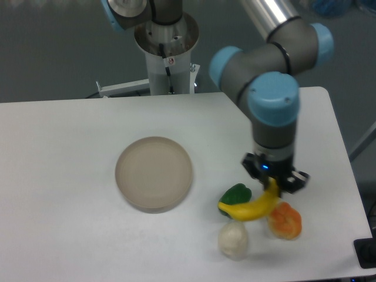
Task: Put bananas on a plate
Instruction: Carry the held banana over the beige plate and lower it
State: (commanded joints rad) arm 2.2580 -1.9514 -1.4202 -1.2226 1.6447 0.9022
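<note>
The yellow banana (249, 208) hangs lifted above the table, its right end held in my gripper (274, 184), which is shut on it. Its left tip reaches over the green pepper. The round beige plate (154, 174) lies flat left of centre with nothing on it, less than half a plate's width to the left of the banana. My arm's blue-capped wrist stands straight above the gripper.
A green pepper (237, 194) lies just under the banana's left end. An orange lumpy fruit (285, 221) sits below and right of the gripper, and a white lumpy item (233, 240) lies near the front edge. The robot base (166, 53) stands behind the table.
</note>
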